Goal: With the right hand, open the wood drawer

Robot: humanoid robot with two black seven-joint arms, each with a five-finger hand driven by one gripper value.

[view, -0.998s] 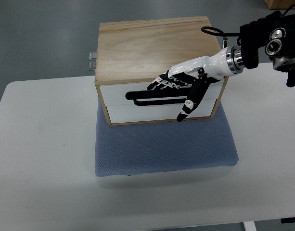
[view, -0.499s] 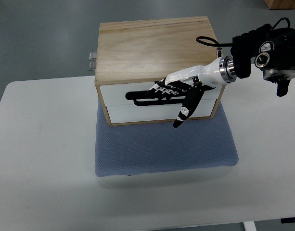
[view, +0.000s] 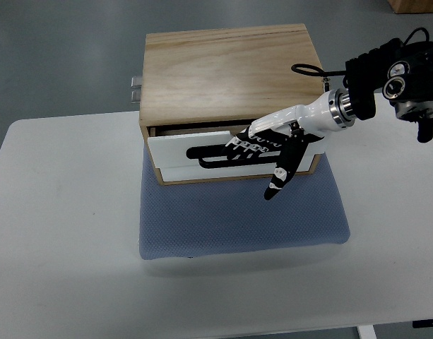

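One wood drawer box [view: 227, 74] sits on one blue mat [view: 241, 215] at the table's [view: 68, 233] far edge, about mid-width. Its top drawer [view: 230, 147] stands slightly out, with a dark gap behind the white front; I cannot see any contents. My right hand [view: 269, 141] has its fingers [view: 246, 145] hooked on the black handle [view: 209, 152], thumb hanging free.

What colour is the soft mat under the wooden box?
The mat is blue-grey with a fine dotted weave, shown clearly in the top view, lying under the wooden box.
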